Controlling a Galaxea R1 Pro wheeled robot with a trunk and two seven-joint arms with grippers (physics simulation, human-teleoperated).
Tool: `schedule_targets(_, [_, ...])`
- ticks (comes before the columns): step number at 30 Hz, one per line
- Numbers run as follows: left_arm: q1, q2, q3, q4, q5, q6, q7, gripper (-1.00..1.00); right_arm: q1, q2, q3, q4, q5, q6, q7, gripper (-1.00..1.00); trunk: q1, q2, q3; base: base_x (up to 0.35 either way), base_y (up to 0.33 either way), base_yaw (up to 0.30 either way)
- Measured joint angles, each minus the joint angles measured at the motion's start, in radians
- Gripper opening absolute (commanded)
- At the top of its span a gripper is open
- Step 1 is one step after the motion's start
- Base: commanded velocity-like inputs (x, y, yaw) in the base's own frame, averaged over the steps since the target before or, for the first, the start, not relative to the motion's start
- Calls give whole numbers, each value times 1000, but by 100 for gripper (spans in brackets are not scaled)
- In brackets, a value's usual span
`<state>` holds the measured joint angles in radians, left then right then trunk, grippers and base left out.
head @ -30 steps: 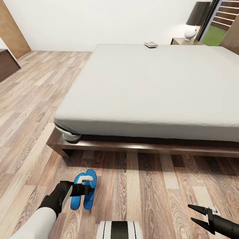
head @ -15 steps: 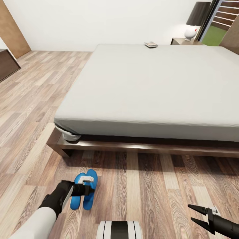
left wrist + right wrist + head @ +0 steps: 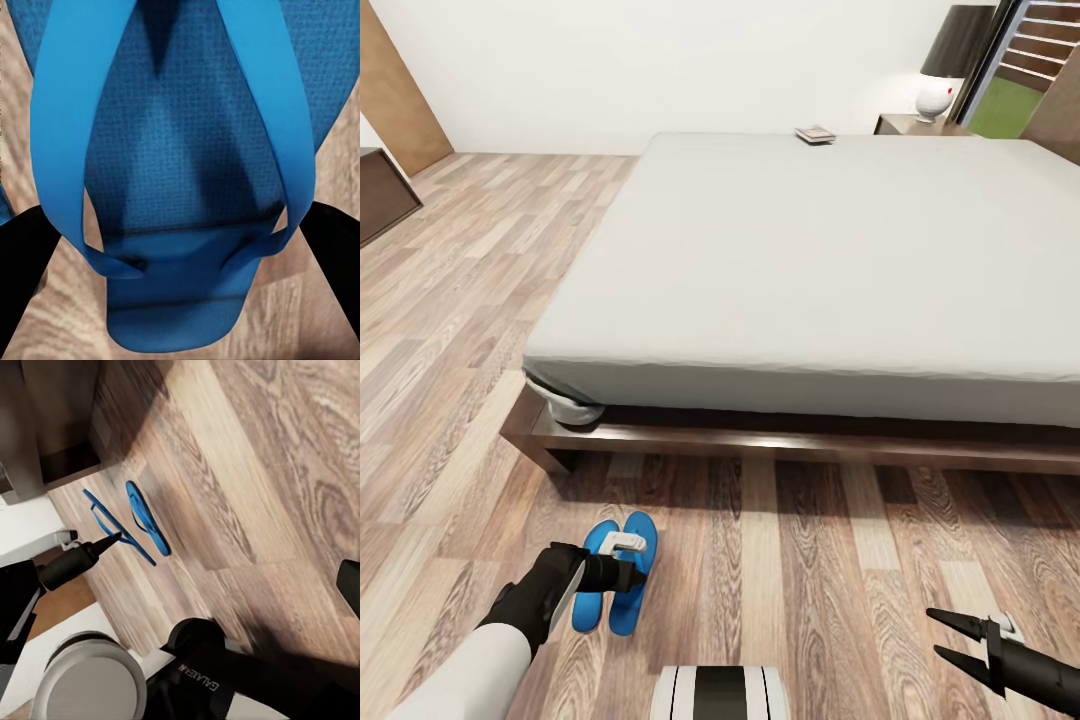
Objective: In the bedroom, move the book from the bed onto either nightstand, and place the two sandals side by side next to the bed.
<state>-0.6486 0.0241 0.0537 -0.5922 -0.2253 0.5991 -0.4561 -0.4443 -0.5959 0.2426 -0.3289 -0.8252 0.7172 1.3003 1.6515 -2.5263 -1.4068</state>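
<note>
Two blue sandals (image 3: 628, 602) are side by side, one on the wood floor and one held just above it, near the bed's (image 3: 810, 260) foot corner. My left gripper (image 3: 632, 572) holds one by its straps. In the left wrist view its black fingers (image 3: 26, 277) stand on either side of one sandal (image 3: 187, 172), whose toe straps show close up. The right wrist view catches both sandals (image 3: 146, 519) edge-on. My right gripper (image 3: 945, 640) is open and holds nothing, low at the right. The book (image 3: 815, 134) lies at the bed's far edge. A nightstand (image 3: 915, 124) stands just beyond it.
A lamp (image 3: 948, 62) with a dark shade and white base stands on the nightstand. A dark cabinet (image 3: 382, 195) sits at the far left by a wooden door. The bed's dark wooden frame (image 3: 760, 440) juts out low over the floor. My base (image 3: 718, 692) shows at the near edge.
My left gripper has drawn back slightly toward me over the sandals. The right gripper has risen a little. The held sandal has shifted and turned slightly; the other sandal and the book have not moved.
</note>
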Motion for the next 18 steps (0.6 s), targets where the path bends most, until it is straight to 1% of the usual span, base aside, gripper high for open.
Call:
schedule_targets(6, [0,1,-1,0,0,-1,1,-100,0,-1,0,-33,-1,-23,9,100,0,0,0,0,0,0])
schedule_targets(18, [0,1,-1,0,-1,-1,2,-100,0,-3,0,-42,-2,-67,28,100,0,0,0,0,0,0])
